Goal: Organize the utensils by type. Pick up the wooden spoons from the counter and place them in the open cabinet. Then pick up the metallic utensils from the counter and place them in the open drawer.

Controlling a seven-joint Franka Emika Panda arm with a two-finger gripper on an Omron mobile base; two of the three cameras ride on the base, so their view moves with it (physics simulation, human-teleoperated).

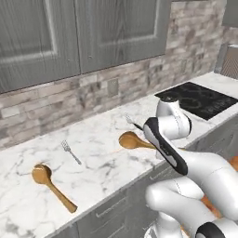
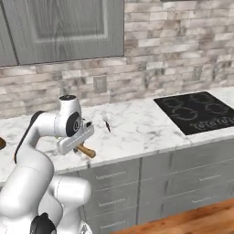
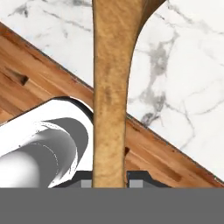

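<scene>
My gripper [image 2: 81,147] is shut on the handle of an orange-brown wooden spoon [image 1: 130,140], low over the white marble counter [image 1: 100,132] by its front edge. In the hand view the handle [image 3: 109,109] runs straight up from between my gripper's fingers [image 3: 109,181]. Whether the spoon touches the counter I cannot tell. A second wooden spoon [image 1: 46,182] lies at the counter's left. A thin silver fork [image 1: 70,151] lies between the two spoons. Another thin utensil with a dark handle [image 2: 106,123] lies behind my hand. The open cabinet and open drawer are out of view.
A black cooktop [image 2: 201,112] is set into the counter on the right. Shut grey wall cabinets [image 1: 69,32] hang over the brick backsplash. Shut grey drawer fronts [image 2: 183,183] sit below the counter, above a wooden floor [image 3: 26,74].
</scene>
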